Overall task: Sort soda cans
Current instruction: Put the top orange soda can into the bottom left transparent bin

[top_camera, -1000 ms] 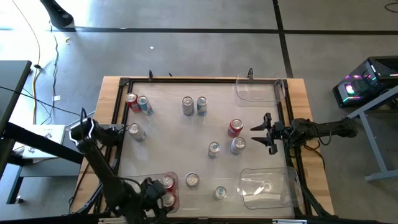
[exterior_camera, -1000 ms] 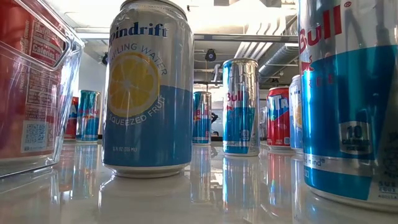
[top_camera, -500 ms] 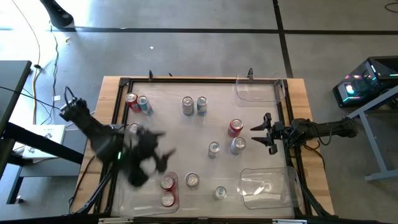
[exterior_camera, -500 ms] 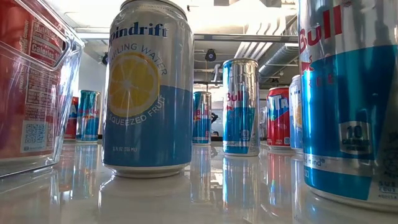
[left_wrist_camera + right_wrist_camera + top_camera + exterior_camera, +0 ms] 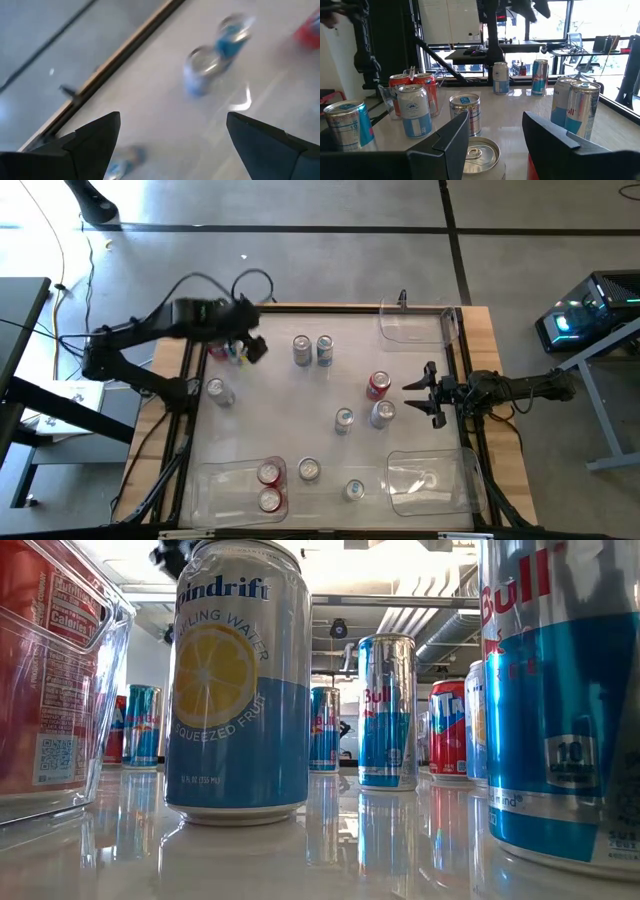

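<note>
High view checked near to far. Two red cans [image 5: 268, 486] already lodged in near-left clear bin [image 5: 215, 490]; other bins seen without cans. Ten cans left loose on table [image 5: 290, 405]. Right gripper [image 5: 420, 392] parked half-open, empty, beside a red can [image 5: 377, 386] and grey can [image 5: 382, 414]. Left gripper [image 5: 243, 340] wide open, empty, above far-left red-and-blue pair [image 5: 222, 347]. Sorting judged barely begun.

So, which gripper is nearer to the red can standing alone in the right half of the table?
The right gripper: it waits just beside the red can, toward the table's right edge. The left gripper hovers open far across the table, near the far-left cans.
</note>
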